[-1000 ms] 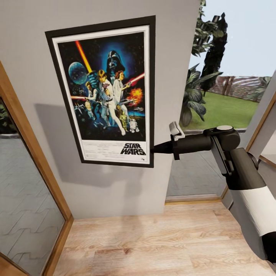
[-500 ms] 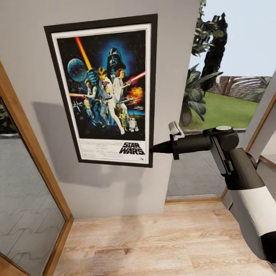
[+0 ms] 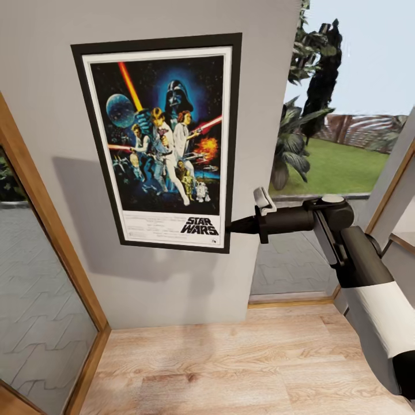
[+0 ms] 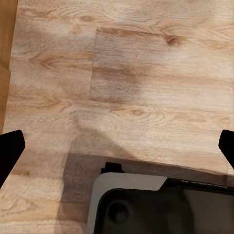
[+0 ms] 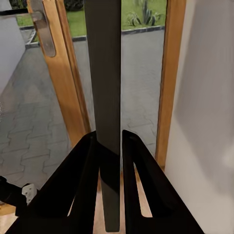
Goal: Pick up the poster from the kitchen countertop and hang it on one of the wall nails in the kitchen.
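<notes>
Your right gripper is clamped on the poster, with the fingers pinching its right edge close to the bottom right corner. In the right wrist view the dark frame edge runs straight between the two fingers, and both pads press against it on either side. The right arm reaches in level from the right, with the white and black forearm rising from the lower right of the head view.

The poster is held upright in the air in front of the pale grey wall, slightly tilted so its top leans to the left. Its black frame, white border and the "STAR WARS" logo near the bottom are all plain to see, and it throws a soft shadow on the wall to its left and below. It does not rest on a nail; none is visible around it.

To the left of the wall is a wood-framed glass door; to the right, a window opening shows grass and plants outside. Light wooden floor lies beneath.

Your left gripper points down at that floor, its two dark fingertips spread wide at opposite sides of the left wrist view, with nothing between them.
</notes>
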Robot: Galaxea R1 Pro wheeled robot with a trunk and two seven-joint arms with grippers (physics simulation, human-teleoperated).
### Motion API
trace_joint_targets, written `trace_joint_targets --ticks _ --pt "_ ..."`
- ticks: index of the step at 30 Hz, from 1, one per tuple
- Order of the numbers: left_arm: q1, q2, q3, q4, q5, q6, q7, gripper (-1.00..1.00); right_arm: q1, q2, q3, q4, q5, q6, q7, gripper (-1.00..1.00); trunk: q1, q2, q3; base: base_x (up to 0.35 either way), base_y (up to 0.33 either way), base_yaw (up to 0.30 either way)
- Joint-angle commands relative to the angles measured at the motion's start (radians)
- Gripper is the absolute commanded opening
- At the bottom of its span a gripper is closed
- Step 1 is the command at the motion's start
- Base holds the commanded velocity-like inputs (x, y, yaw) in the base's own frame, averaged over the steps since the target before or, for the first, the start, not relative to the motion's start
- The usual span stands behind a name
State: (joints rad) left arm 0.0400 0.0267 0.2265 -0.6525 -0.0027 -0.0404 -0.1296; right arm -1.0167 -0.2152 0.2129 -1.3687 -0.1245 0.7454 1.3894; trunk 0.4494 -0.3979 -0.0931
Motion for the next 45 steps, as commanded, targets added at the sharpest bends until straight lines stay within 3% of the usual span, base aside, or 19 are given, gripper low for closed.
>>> trace_joint_targets --ticks 1,23,45 --pt "0.000 -0.001 0.004 -0.001 0.000 -0.001 -0.007 1.00 -0.001 -0.001 0.002 0.001 -0.008 0.011 -0.001 -1.00 0.001 -0.002 -0.002 0.000 0.000 0.000" --pt "0.000 -0.001 0.005 -0.001 0.000 -0.001 -0.007 1.00 0.000 -0.001 0.002 0.020 -0.012 0.006 -0.001 -1.00 0.001 -0.002 -0.002 0.012 0.000 0.000" --pt "0.000 -0.001 0.005 0.000 0.000 0.001 -0.007 1.00 0.000 -0.001 0.002 0.020 -0.012 0.006 -0.002 -1.00 0.001 -0.002 -0.002 0.317 0.036 0.000"
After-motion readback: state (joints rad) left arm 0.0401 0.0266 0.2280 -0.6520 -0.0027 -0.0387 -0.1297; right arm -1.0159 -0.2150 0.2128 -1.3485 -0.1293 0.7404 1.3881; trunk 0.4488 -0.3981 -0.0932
